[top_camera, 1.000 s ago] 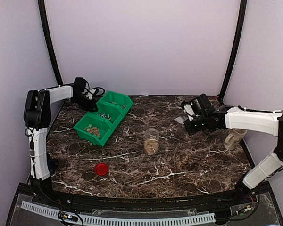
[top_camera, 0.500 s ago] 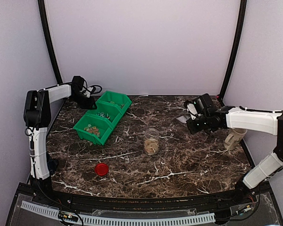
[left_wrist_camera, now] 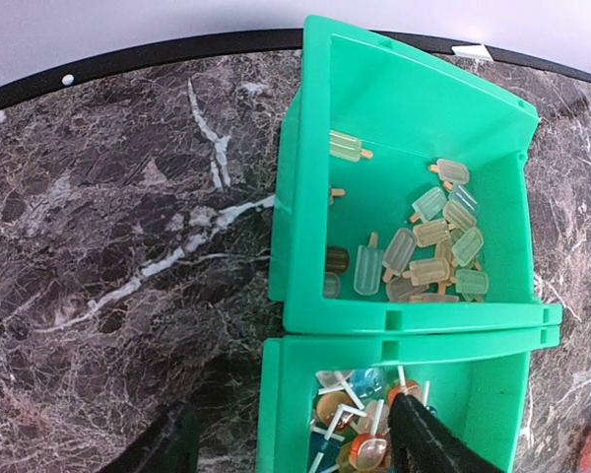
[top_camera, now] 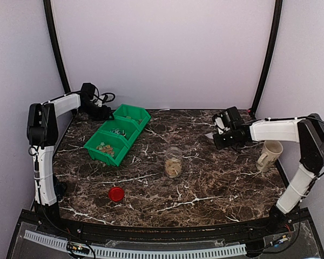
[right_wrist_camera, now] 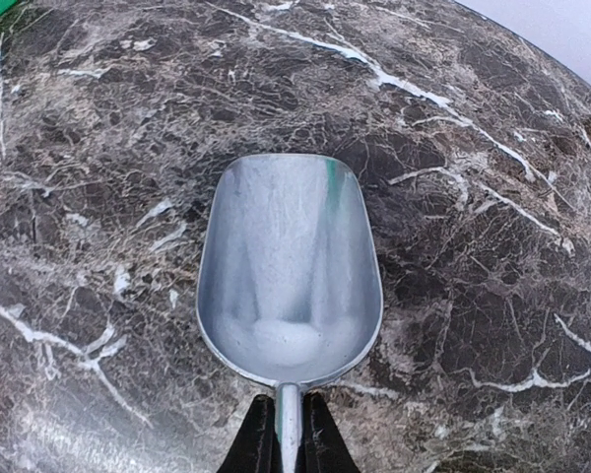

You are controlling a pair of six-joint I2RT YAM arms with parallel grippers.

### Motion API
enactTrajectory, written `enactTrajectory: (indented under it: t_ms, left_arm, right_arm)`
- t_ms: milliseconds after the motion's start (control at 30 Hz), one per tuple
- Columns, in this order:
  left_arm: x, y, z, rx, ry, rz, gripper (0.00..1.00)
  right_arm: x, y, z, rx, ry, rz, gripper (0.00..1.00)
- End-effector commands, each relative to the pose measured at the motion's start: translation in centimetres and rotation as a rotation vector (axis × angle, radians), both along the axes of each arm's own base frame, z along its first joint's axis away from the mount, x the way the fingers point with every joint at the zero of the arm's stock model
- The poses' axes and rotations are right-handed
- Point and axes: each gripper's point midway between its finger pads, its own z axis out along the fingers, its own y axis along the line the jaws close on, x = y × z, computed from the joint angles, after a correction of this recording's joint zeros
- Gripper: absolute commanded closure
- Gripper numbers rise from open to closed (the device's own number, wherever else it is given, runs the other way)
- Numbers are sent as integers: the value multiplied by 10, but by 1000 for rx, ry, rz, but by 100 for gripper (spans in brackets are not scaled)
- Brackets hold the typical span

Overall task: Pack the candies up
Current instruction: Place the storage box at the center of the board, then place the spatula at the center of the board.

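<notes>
- Right gripper (right_wrist_camera: 281, 434): fingers clamped together on the thin handle of a silver, rounded metal scoop (right_wrist_camera: 291, 266). The bowl is empty and points to 12 o'clock in the wrist view, low over the dark marble-patterned table (top_camera: 216, 189).
- Left gripper (left_wrist_camera: 294, 414): fingers apart with nothing between them. It hangs above the shared wall of two bins, at about 10 o'clock on the table.
- Small loose candies, orange, gold and tan with some green (left_wrist_camera: 360, 448): in the near bin. Pale lolly-shaped ones lie in the far bin, and round ones on white sticks in the middle bin.
- Three bright green open plastic bins (top_camera: 119, 135): a touching row running from 9 to 11 o'clock.
- Clear glass jar (top_camera: 173, 162): table centre, upright and uncapped, with tan contents low inside.
- Round red lid (top_camera: 116, 193): at 7 o'clock, well apart from the jar.
- Cream ceramic mug (top_camera: 269, 155): at 3 o'clock, near the right arm.
- Hazards, as judged:
  - The scoop is well apart from the bins, and its path there passes the jar, so a low sweep could tip it.
  - The scoop bowl looks broader than the jar mouth, so a fast pour would scatter candies.
  - If the left gripper drops onto the bin wall it could shove the row.
</notes>
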Motion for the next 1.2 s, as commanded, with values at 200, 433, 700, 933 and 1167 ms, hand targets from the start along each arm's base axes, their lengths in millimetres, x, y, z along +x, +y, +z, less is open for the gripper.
enactTrajectory:
  t_ms: [200, 433, 700, 933, 1167]
  left_arm:
    - [-33, -47, 98, -96, -96, -30, 21]
    - [-92, -90, 109, -75, -140, -96, 21]
    - [-158, -100, 122, -95, -171, -121, 20]
    - [-208, -85, 120, -62, -188, -135, 20]
    - [-234, -80, 103, -92, -200, -144, 20]
  right_arm:
    - [54, 5, 4, 91, -79, -75, 100]
    - [75, 3, -14, 108, -51, -92, 100]
    - [83, 0, -43, 98, 24, -91, 100]
    - [77, -2, -66, 99, 81, -90, 97]
    - [69, -3, -71, 99, 113, -90, 93]
